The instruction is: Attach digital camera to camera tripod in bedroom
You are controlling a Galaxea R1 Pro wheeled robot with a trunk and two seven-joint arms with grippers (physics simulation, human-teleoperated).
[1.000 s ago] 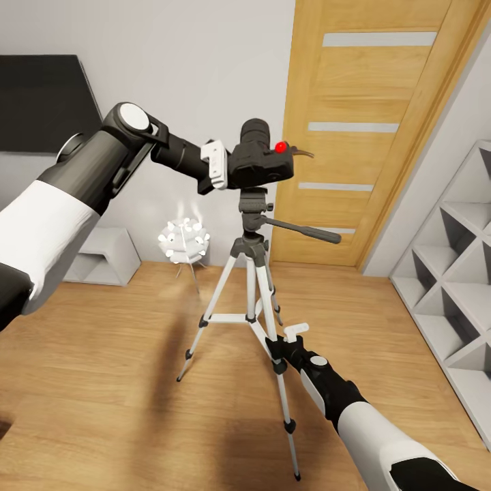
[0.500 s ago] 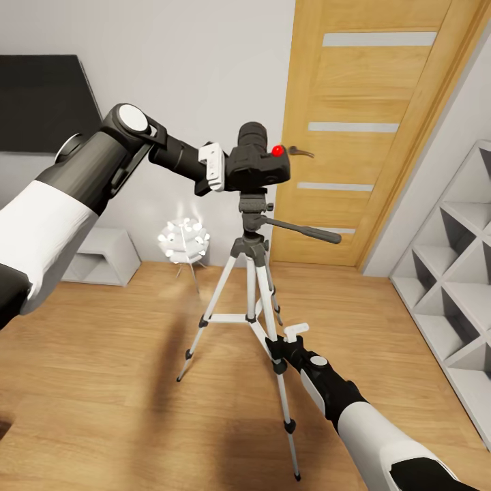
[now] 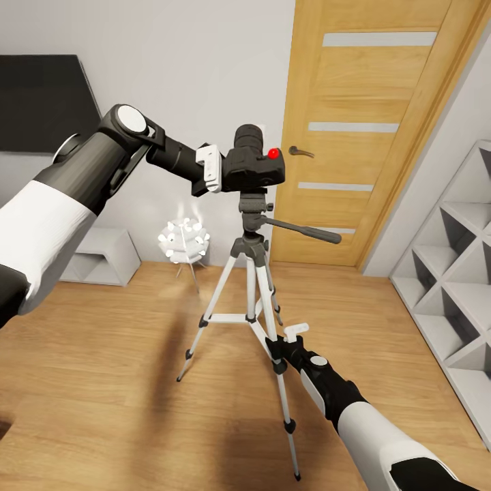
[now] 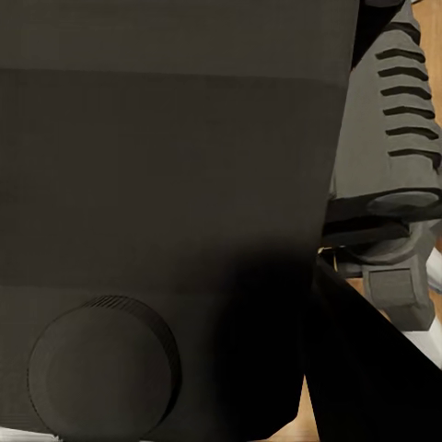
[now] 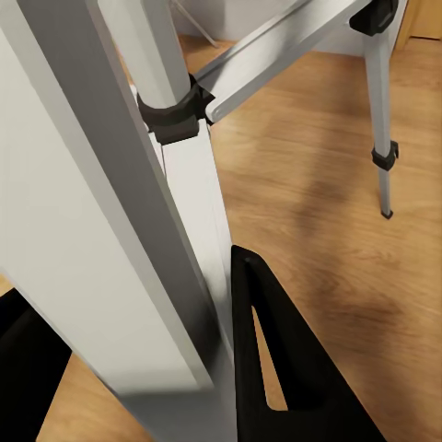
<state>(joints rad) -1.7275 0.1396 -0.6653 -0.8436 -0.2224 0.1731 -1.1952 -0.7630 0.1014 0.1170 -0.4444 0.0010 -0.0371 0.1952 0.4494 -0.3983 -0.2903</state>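
1. Left hand is clamping the chunky matte-black digital camera, hovering directly over the silver-legged camera tripod head.
2. Right hand is gripping a tripod leg.

Bright, even, sharp rendering; the light wood plank floor holds a soft shadow toward 7 o'clock.

Camera: matte black, bright red dot. Tripod: silver-white legs, black joints, dark grey head. Door: oak, 4 frosted grey strips. Floor: light wood planks. Wall: light grey. TV: black. Shelves: white. Lamp: white.
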